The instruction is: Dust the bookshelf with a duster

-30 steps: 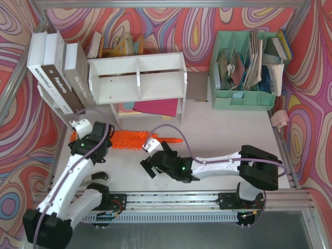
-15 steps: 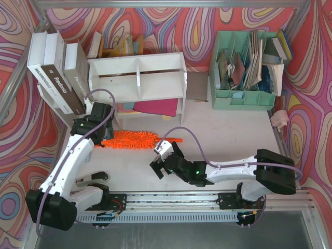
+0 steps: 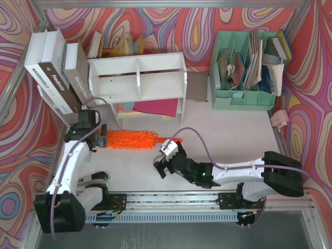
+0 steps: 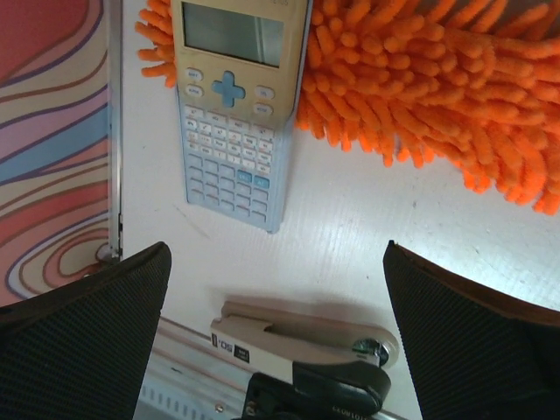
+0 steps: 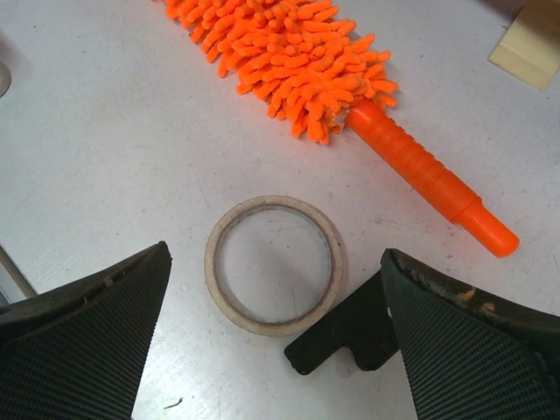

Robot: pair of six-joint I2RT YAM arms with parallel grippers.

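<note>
The orange fluffy duster (image 3: 132,139) lies flat on the table in front of the white bookshelf (image 3: 137,78), its handle (image 3: 174,140) pointing right. My left gripper (image 3: 89,136) hovers at the duster's left end, open and empty. In the left wrist view (image 4: 276,254) it is over bare table, with the fluffy head (image 4: 437,96) ahead. My right gripper (image 3: 163,165) is open and empty just near of the handle. In the right wrist view (image 5: 276,254) it is above a tape ring, with the duster head (image 5: 289,61) and handle (image 5: 429,175) beyond.
A light-blue calculator (image 4: 232,105) lies partly on the duster's left end. A stapler (image 4: 302,337) lies near the front rail. A tape ring (image 5: 273,203) and a black piece (image 5: 350,337) lie under the right gripper. Big books (image 3: 57,72) lean left of the shelf; a mint organizer (image 3: 244,72) stands back right.
My left gripper has turned, staying at the duster's left end. My right gripper has shifted right. The duster has stayed put.
</note>
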